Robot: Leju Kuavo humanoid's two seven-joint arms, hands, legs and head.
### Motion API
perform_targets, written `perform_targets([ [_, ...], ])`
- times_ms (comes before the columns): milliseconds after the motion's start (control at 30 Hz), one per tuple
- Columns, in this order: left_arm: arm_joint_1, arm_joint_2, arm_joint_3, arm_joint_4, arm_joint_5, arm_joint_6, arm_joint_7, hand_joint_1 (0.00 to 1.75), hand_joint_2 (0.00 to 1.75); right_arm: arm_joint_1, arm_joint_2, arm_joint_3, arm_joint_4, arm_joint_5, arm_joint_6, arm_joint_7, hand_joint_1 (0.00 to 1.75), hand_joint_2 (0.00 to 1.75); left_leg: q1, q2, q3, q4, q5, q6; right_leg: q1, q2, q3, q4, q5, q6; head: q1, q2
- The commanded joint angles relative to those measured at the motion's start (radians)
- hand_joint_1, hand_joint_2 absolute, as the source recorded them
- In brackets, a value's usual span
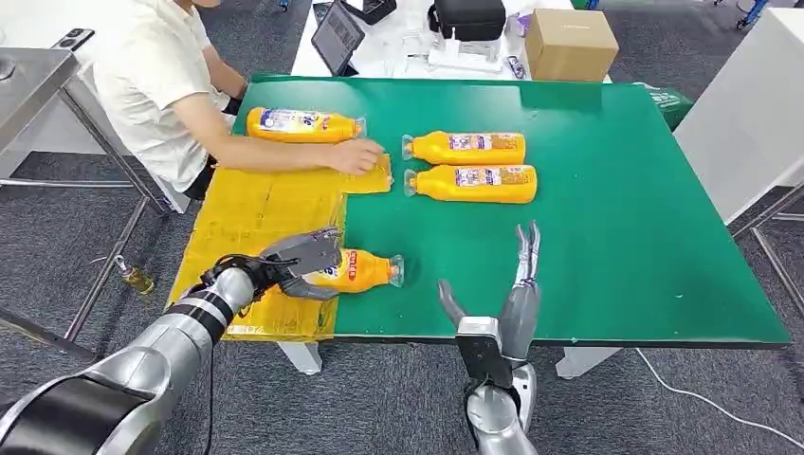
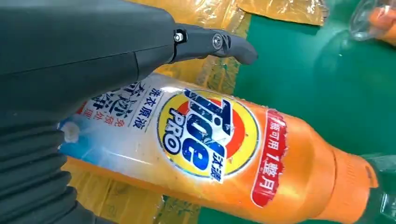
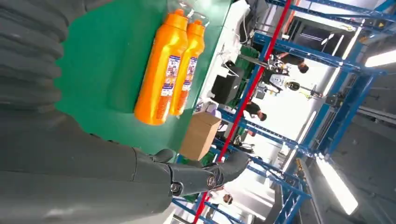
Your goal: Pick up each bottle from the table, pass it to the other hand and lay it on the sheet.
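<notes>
The orange plastic detergent bottle [image 2: 224, 154] lying under the fingers [image 2: 219, 44] of the left hand [image 1: 301, 263] carries a round logo reading "Tide PRO" in blue letters with the Chinese characters 汰渍 beside it, just past the fingertips toward the cap. Nearer the palm, a pale label panel bears 洗衣原液 in blue. Toward the neck, a red curved band reads 可用1整月 in white. The labels on the other orange bottles [image 1: 466, 148] are too small to read.

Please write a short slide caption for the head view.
Left hand hovers over an orange bottle at the yellow sheet's edge.
</notes>
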Motion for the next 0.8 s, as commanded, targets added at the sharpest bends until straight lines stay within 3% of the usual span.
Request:
perform_targets([
  [33,0.000,0.010,-0.005,0.032,0.000,-0.008,0.000,0.00,0.00,-0.038,-0.039,0.024,0.062,-0.007,0.002,0.000,0.00,1.75,0.000,0.004,0.007,-0.002,-0.002,0.002,0.001,0.002,0.006,-0.003,-0.001,-0.004,0.000,0.000],
  [200,0.099,-0.028,0.053,-0.175,0.159,0.126,-0.145,0.00,0.00,-0.014,-0.036,-0.016,0.016,0.012,0.002,0.000,0.00,1.75,0.000,0.002,0.005,-0.001,-0.001,0.002,0.001,0.000,0.005,-0.002,-0.001,-0.002,0.000,0.000],
  [333,0.317,-0.032,-0.001,-0.564,0.123,0.508,-0.126,0.00,0.00,0.013,-0.032,-0.051,-0.002,0.029,0.002,0.000,0.00,1.75,-0.001,0.000,0.004,-0.002,-0.001,0.002,0.000,-0.002,0.003,-0.002,-0.001,-0.002,0.000,0.000],
  [400,0.369,-0.033,-0.010,-0.645,0.162,0.555,-0.126,0.00,0.00,0.017,-0.030,-0.052,-0.004,0.039,0.002,0.000,0.00,1.75,-0.001,0.002,0.009,-0.002,-0.004,0.003,0.001,-0.001,0.008,-0.004,-0.003,-0.004,0.000,0.000],
  [433,0.398,-0.027,-0.031,-0.694,0.186,0.607,-0.135,0.00,0.00,0.018,-0.031,-0.056,0.005,0.069,0.002,0.000,0.00,1.75,-0.001,0.001,0.004,-0.002,-0.002,0.002,0.000,0.000,0.003,-0.002,-0.002,-0.002,0.000,0.000],
  [800,0.428,-0.018,-0.052,-0.745,0.206,0.643,-0.126,0.00,0.00,0.010,-0.037,-0.064,0.055,0.109,0.002,0.000,0.00,1.75,0.000,0.002,0.003,-0.001,-0.003,0.002,0.001,0.000,0.002,-0.002,-0.002,-0.003,0.000,0.000],
])
